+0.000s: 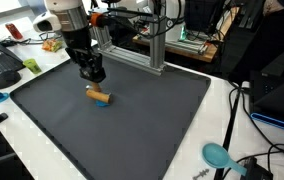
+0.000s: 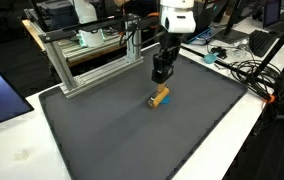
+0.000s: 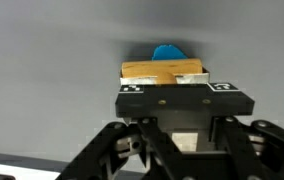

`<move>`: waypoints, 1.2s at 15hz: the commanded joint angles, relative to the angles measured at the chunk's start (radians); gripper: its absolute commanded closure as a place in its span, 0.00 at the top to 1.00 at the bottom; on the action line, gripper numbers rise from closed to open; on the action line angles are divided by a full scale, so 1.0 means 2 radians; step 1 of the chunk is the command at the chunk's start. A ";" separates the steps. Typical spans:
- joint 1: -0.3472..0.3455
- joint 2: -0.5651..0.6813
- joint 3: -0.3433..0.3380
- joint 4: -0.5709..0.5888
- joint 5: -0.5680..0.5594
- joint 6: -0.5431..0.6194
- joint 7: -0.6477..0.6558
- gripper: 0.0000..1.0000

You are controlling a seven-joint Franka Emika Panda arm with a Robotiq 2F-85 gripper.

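Only one wooden block (image 1: 99, 95) is held by the gripper, over one blue piece (image 3: 170, 53) on one mat (image 1: 142, 130).

In an exterior view: camera raised, mid distance, looks obliquely down across dark mat (image 1: 132, 130) from its corner; aluminium frame (image 1: 150, 48) at far edge. In an exterior view: camera raised, similar distance, faces mat (image 2: 132, 130) from different direction — frame (image 2: 102, 76) far left. Both exterior views share mat, frame, gripper (image 1: 90, 68), wooden block (image 1: 100, 96). Wrist view: very close, looks past gripper (image 3: 177, 98) at block (image 3: 162, 72) — mat fills most of the view.
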 commanded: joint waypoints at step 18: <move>0.004 0.036 0.017 0.012 0.013 0.048 -0.001 0.22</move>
